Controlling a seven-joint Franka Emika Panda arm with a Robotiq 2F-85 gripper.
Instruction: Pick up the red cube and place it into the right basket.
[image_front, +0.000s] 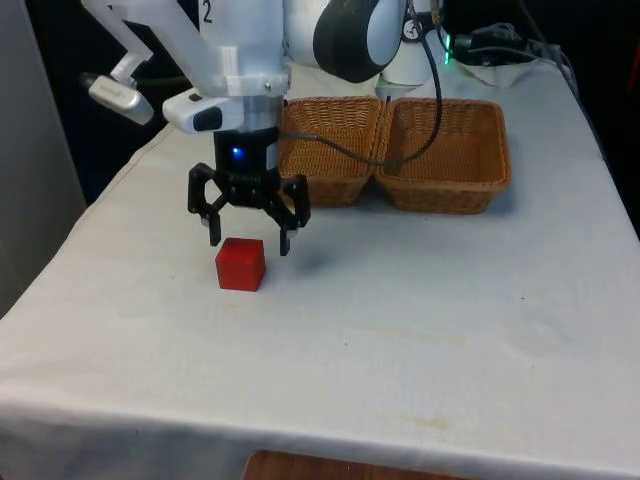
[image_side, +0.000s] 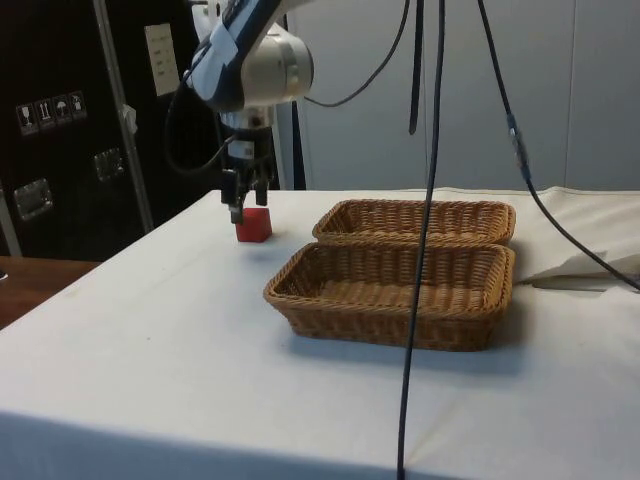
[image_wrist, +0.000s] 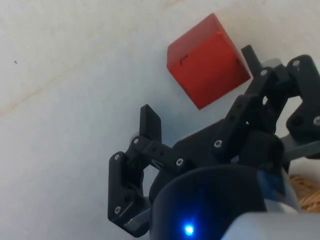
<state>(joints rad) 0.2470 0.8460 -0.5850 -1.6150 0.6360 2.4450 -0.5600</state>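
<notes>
Red cube (image_front: 240, 264) on cloth just below wide-open, empty fingers (image_front: 213, 230), not betw. them

1. Front view: even, fairly bright light from overhead; cloth (image_front: 400, 300) w/ no glare.
2. Soft shadow right beside cube (image_front: 240, 264), faint one under baskets (image_front: 440, 160).
3. Side view: dimmer; dark cabinets (image_side: 60, 120) at back.
4. Wrist view: cloth pale, bluish cast.
</notes>
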